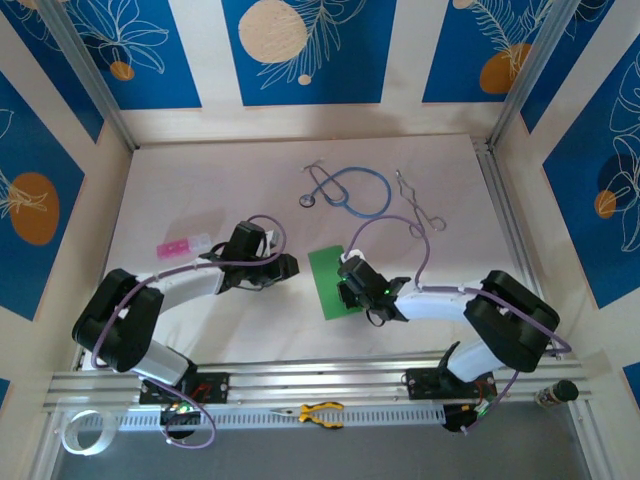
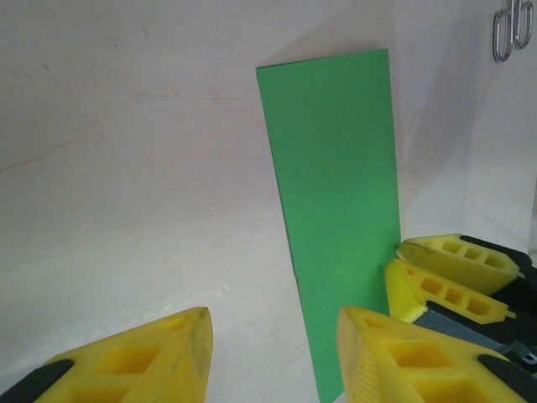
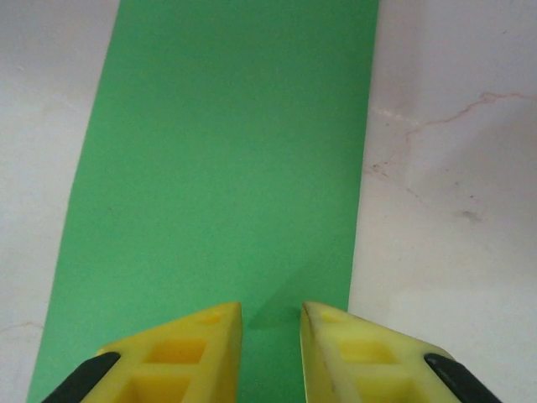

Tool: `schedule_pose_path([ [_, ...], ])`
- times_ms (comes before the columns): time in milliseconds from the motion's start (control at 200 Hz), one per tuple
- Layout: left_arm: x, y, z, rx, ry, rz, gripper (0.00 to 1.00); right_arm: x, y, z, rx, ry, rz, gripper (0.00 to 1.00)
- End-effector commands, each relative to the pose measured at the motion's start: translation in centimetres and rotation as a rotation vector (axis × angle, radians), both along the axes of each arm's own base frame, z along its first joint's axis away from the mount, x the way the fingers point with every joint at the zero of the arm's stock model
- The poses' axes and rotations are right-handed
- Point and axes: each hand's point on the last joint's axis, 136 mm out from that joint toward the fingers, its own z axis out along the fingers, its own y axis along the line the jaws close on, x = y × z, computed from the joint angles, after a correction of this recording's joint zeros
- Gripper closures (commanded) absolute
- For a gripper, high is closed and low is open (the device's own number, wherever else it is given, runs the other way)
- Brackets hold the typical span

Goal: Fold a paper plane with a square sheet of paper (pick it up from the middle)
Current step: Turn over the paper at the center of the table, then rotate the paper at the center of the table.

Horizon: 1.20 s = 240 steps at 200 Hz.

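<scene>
The square sheet of paper (image 1: 328, 280) is bright green and lies flat on the table as a narrow rectangle, about half as wide as it is long. My right gripper (image 1: 350, 292) rests on its near right part, and the fingertips stand a little apart over the green surface (image 3: 226, 151) with nothing between them (image 3: 271, 309). My left gripper (image 1: 288, 268) is open just left of the sheet (image 2: 336, 210), with bare table between its fingers (image 2: 273, 315). The right gripper's yellow fingers (image 2: 445, 273) touch the sheet's right edge. A paper plane is out of view.
A blue stethoscope (image 1: 350, 188) and a metal wire clamp (image 1: 415, 205) lie behind the sheet. A small pink and white piece (image 1: 180, 245) sits at the left. Yellow-handled pliers (image 1: 320, 412) lie on the front rail.
</scene>
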Motion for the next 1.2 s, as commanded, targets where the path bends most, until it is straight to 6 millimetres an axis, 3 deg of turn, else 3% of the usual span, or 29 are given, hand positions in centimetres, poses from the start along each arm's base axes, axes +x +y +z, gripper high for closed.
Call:
schedule_pose_path([
  [0, -0.1, -0.7, 0.7, -0.028, -0.007, -0.015, 0.56, 0.2, 0.9, 0.2, 0.033, 0.007, -0.013, 0.75],
  [505, -0.1, -0.6, 0.1, -0.025, 0.011, -0.005, 0.56, 0.0, 1.2, -1.4, 0.118, 0.165, -0.249, 0.78],
  [765, 0.1, -1.8, -0.1, -0.068, 0.043, -0.033, 0.57, 0.0, 3.4, 1.7, 0.306, 0.217, -0.196, 0.75],
  [965, 0.4, -2.9, -0.1, -0.100, 0.059, -0.061, 0.59, 0.7, 1.5, 3.7, 0.392, 0.196, -0.134, 0.72],
  [1196, 0.2, -3.2, -1.1, -0.105, 0.093, -0.068, 0.61, 0.8, 1.9, 4.5, 0.507, 0.269, -0.018, 0.75],
])
